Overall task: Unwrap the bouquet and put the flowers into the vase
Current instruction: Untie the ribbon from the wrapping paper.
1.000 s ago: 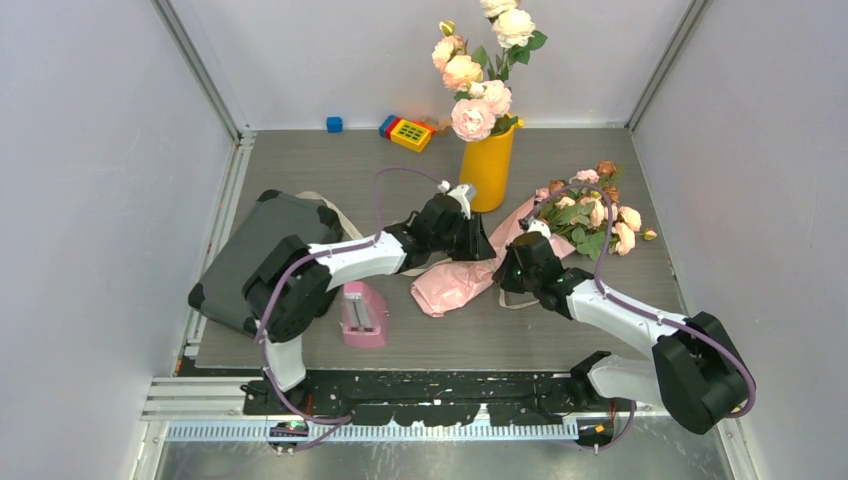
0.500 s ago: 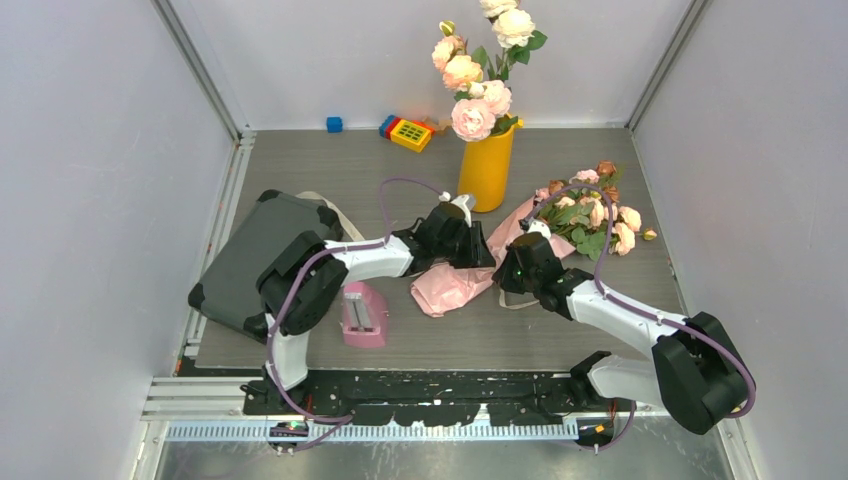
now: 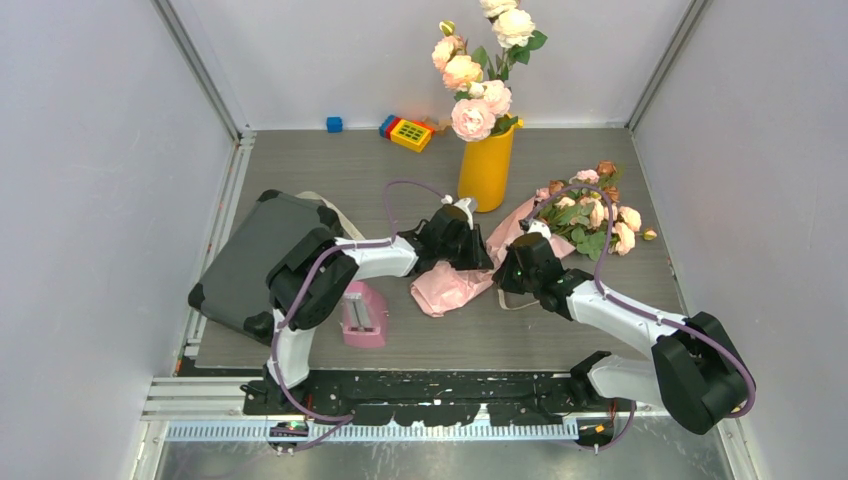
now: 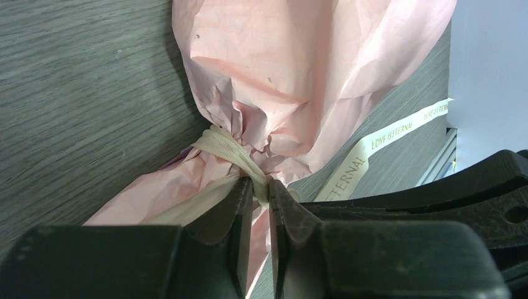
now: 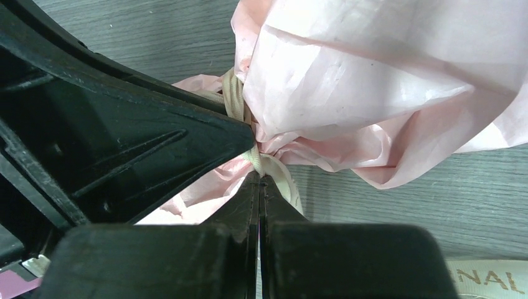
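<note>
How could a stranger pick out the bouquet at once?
Find the yellow-orange vase at the back of the grey table. Just in front of it, the bouquet lies flat. Unlike the tall pale roses standing in the vase, it is wrapped in crinkled pink paper tied with a beige ribbon.

We see the bouquet [image 4: 292, 68] as crinkled pink paper filling the upper centre of the frame and narrowing to a pinched neck at mid-frame, where a beige ribbon [image 4: 227, 149] is wound tightly around it. From the bottom centre the left end effector [image 4: 260, 187] reaches up, its two dark fingers [image 4: 240, 212] drawn close with only a slit between them, and a strand of the ribbon runs down between their tips. A printed ribbon tail [image 4: 386, 134] lies toward the right edge. Grey wood-grain bench [image 4: 81, 93] fills the left, and a black moulded part [image 4: 461, 187] crosses the lower right.
</note>
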Controlling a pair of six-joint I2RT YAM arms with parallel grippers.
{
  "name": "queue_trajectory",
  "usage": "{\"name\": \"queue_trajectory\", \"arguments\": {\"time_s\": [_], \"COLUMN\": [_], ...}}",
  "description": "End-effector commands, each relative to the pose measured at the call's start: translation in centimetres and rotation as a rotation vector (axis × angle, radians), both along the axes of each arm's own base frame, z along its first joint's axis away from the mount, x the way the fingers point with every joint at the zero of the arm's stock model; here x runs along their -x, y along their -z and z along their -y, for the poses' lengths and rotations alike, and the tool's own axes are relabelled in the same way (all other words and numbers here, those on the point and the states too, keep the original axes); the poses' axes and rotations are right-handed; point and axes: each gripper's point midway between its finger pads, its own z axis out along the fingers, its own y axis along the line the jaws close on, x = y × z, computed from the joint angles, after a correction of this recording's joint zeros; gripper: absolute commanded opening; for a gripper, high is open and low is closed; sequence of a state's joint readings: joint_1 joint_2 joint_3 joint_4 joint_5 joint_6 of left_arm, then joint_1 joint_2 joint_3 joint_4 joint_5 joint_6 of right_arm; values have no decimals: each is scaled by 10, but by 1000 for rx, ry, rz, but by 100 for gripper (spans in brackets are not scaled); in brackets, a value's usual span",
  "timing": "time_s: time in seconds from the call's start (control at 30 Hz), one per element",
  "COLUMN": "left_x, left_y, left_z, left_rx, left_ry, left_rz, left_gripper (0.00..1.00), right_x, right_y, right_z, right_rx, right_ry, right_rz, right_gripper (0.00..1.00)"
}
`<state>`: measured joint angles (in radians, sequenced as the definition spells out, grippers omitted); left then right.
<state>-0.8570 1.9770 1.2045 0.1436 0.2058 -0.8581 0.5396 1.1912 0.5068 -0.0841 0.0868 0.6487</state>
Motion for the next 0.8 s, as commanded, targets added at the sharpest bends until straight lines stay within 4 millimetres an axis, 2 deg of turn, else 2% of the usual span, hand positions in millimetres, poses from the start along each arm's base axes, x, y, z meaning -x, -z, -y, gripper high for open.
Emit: {"name": "queue_trajectory", "arguments": {"time_s": [0.0,0.17,0.37,0.77], "left_x": [-9,-13,-27,-47], "left_y": [-6,-21,-39,-36], "left_z": [5,5,-8,-24], "left_rx": [4,32,59,79], "left_ry": [-9,-11,-39,-44], "left_rz": [33,48,70,44], "left_gripper": [15,0,0,0], "right_x": [-2,1,1,7], "right_y": [-3,-1,2,5], "right_z": [0,8,22,28], "right_rx": [2,39,96,111], "right_ry": [-9,7,67,89], "right_rz": [21,7,-5,-27], "right_gripper": [0,0,0,0]}}
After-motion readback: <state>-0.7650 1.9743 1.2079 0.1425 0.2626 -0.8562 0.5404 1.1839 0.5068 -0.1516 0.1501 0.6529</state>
